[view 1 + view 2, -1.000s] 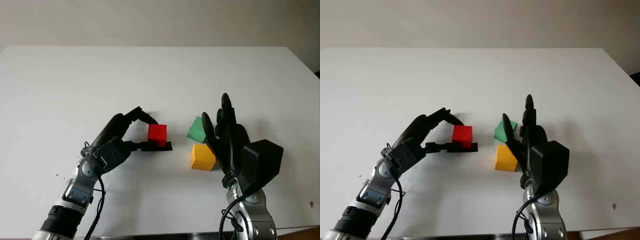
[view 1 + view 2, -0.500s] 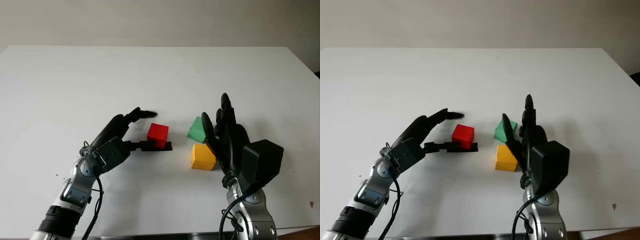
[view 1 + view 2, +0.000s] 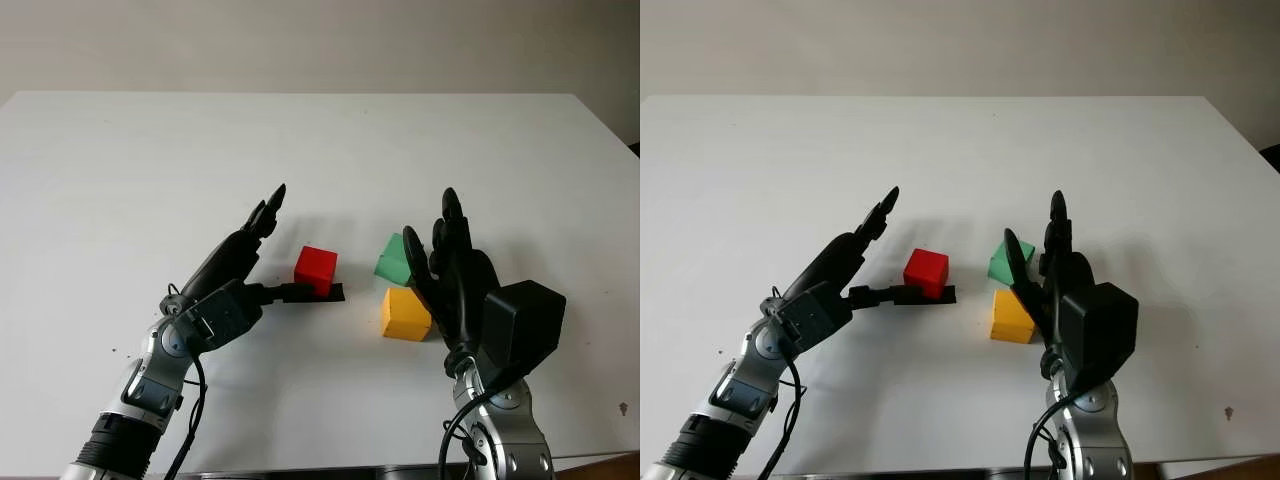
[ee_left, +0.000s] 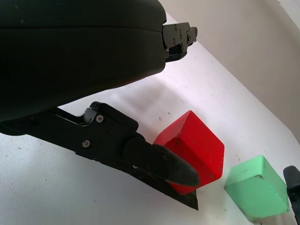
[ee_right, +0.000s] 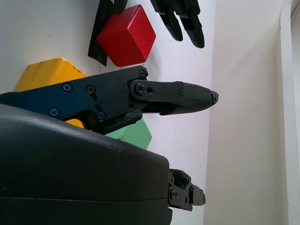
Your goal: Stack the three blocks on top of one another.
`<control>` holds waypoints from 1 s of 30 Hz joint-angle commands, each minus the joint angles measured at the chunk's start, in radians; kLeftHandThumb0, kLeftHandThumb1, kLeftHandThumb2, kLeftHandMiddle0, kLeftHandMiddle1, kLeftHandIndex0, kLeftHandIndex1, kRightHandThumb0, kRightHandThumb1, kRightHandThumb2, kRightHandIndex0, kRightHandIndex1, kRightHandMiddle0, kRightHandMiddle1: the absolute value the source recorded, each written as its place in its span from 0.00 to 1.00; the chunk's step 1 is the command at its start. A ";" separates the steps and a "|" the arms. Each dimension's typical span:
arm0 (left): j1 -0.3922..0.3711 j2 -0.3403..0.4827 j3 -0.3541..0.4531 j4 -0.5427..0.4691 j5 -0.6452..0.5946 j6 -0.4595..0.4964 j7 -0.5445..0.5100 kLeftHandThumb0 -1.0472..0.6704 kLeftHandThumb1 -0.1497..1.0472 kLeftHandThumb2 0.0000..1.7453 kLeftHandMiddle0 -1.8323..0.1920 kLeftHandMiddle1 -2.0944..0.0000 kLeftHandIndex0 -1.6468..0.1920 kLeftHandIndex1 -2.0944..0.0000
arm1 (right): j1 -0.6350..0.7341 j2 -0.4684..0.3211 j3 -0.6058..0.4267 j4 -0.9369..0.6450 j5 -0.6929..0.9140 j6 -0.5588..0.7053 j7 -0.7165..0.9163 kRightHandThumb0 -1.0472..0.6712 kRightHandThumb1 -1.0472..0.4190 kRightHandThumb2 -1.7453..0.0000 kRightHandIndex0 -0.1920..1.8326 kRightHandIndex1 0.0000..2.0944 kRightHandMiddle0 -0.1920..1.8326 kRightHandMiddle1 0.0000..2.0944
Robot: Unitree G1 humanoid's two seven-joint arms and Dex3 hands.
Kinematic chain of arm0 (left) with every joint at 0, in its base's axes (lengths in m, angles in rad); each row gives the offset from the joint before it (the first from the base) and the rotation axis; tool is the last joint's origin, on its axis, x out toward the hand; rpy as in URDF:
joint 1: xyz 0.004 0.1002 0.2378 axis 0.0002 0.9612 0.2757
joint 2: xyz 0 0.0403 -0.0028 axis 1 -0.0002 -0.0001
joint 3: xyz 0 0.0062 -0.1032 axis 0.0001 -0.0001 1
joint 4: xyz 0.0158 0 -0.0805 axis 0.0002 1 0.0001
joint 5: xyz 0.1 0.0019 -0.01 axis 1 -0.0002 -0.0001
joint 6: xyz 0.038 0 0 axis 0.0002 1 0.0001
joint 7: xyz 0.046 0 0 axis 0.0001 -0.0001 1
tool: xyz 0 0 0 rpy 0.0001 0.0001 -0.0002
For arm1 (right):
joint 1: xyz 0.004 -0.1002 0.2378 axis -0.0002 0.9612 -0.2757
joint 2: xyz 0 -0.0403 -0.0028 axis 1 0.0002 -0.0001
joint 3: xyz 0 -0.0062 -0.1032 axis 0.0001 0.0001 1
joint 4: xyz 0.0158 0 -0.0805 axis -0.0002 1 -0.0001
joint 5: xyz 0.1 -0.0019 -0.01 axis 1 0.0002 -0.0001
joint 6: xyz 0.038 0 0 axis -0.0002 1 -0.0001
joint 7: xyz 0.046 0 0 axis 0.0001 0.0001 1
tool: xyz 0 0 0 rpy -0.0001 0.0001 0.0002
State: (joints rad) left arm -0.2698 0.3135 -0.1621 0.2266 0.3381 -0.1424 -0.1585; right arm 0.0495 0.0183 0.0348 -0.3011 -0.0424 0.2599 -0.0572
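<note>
Your left robot hand (image 3: 262, 262) is wide open beside the red block (image 3: 315, 267), holding nothing; next you pull back from it.

Three blocks, unstacked

A red block (image 3: 315, 268) sits flat on a thin black strip on the white table. To its right, well apart, a green block (image 3: 393, 259) lies just behind a yellow block (image 3: 405, 314), nearly touching it.
</note>
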 commanded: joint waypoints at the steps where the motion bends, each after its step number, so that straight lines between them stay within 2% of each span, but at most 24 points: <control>1: 0.022 0.007 0.008 -0.046 -0.027 -0.005 -0.018 0.16 0.96 0.04 1.00 1.00 1.00 1.00 | 0.003 -0.002 -0.005 -0.029 -0.001 0.001 -0.002 0.25 0.00 0.78 0.03 0.03 0.05 0.03; 6: 0.077 0.001 0.057 -0.121 -0.129 -0.066 -0.031 0.12 1.00 0.23 1.00 1.00 1.00 1.00 | 0.004 -0.011 -0.010 -0.037 -0.014 -0.006 -0.006 0.25 0.00 0.78 0.03 0.03 0.05 0.03; 9: 0.113 -0.014 0.101 -0.200 -0.235 -0.014 -0.064 0.11 1.00 0.26 1.00 1.00 1.00 1.00 | 0.004 -0.028 -0.018 -0.043 -0.021 -0.006 0.001 0.24 0.00 0.78 0.03 0.03 0.06 0.04; 13: 0.148 -0.030 0.161 -0.299 -0.311 0.042 -0.048 0.11 1.00 0.31 1.00 1.00 1.00 1.00 | -0.006 -0.051 -0.037 -0.050 -0.028 0.003 0.009 0.24 0.00 0.79 0.04 0.03 0.06 0.04; 18: 0.138 -0.064 0.236 -0.340 -0.436 0.083 -0.044 0.10 1.00 0.35 1.00 1.00 1.00 1.00 | -0.042 -0.088 -0.078 -0.038 -0.025 -0.032 0.029 0.23 0.00 0.80 0.05 0.04 0.07 0.04; 21: 0.104 -0.078 0.278 -0.311 -0.501 0.099 -0.042 0.11 1.00 0.36 1.00 1.00 1.00 1.00 | -0.070 -0.135 -0.109 -0.041 -0.030 -0.038 0.054 0.23 0.00 0.82 0.06 0.04 0.09 0.05; 25: 0.043 -0.081 0.315 -0.238 -0.528 0.114 -0.029 0.13 1.00 0.39 1.00 1.00 1.00 1.00 | -0.106 -0.203 -0.156 -0.062 -0.021 -0.015 0.100 0.24 0.00 0.84 0.07 0.04 0.10 0.05; 28: -0.006 -0.083 0.329 -0.137 -0.532 0.099 -0.034 0.14 1.00 0.41 1.00 1.00 1.00 1.00 | -0.147 -0.299 -0.196 -0.072 -0.013 0.005 0.172 0.25 0.00 0.89 0.06 0.04 0.09 0.05; 30: -0.026 -0.086 0.332 -0.082 -0.529 0.080 -0.038 0.14 1.00 0.42 1.00 1.00 1.00 1.00 | -0.169 -0.399 -0.217 -0.058 -0.019 -0.019 0.252 0.26 0.01 0.93 0.05 0.03 0.08 0.04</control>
State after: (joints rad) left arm -0.2758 0.2307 0.1633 0.1172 -0.1906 -0.0480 -0.1939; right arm -0.0925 -0.3242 -0.1633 -0.3513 -0.0593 0.2565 0.1691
